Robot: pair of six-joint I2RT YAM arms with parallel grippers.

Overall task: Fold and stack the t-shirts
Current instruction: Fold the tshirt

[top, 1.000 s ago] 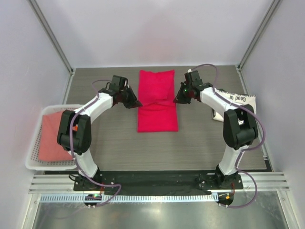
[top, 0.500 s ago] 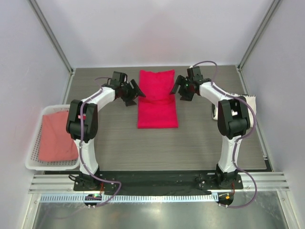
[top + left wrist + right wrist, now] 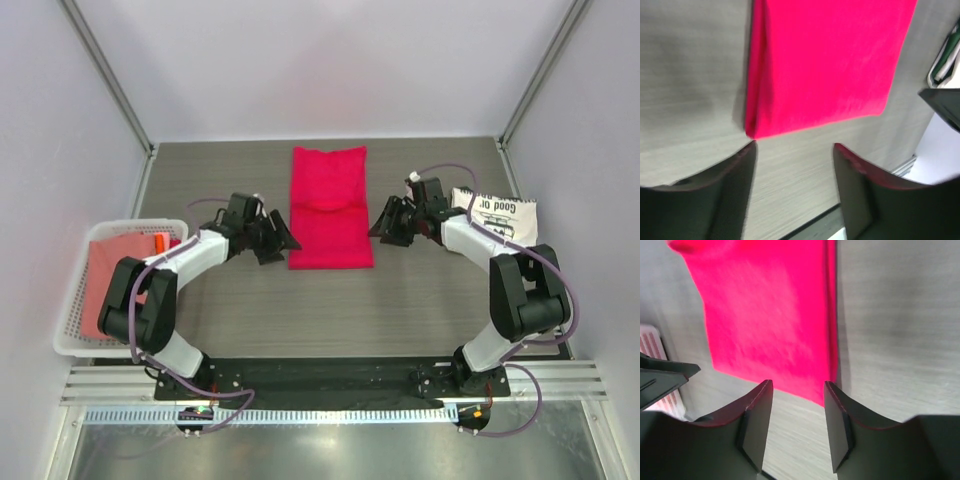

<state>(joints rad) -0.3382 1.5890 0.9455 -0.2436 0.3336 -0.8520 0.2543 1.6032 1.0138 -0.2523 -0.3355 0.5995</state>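
Note:
The crimson-pink t-shirt (image 3: 330,210) lies folded in a long rectangle at mid-table, its near part lapped over the far part. My left gripper (image 3: 284,243) sits open just off the shirt's near left corner (image 3: 754,131), with bare table between its fingers (image 3: 730,190). On the other side, my right gripper (image 3: 381,229) is open beside the near right corner (image 3: 826,390), and its fingers (image 3: 757,420) hold nothing. The cream t-shirt (image 3: 497,214) with black lettering lies folded at the right, behind the right arm.
A white lattice basket (image 3: 66,335) stands at the table's left edge with a dull pink cloth (image 3: 112,290) in it. Metal frame posts rise at the back corners. The rail with the arm bases runs along the near edge.
Both grippers were shut at the shirt's side edges a second ago. They have opened, let go, and come back toward me to the shirt's near corners.

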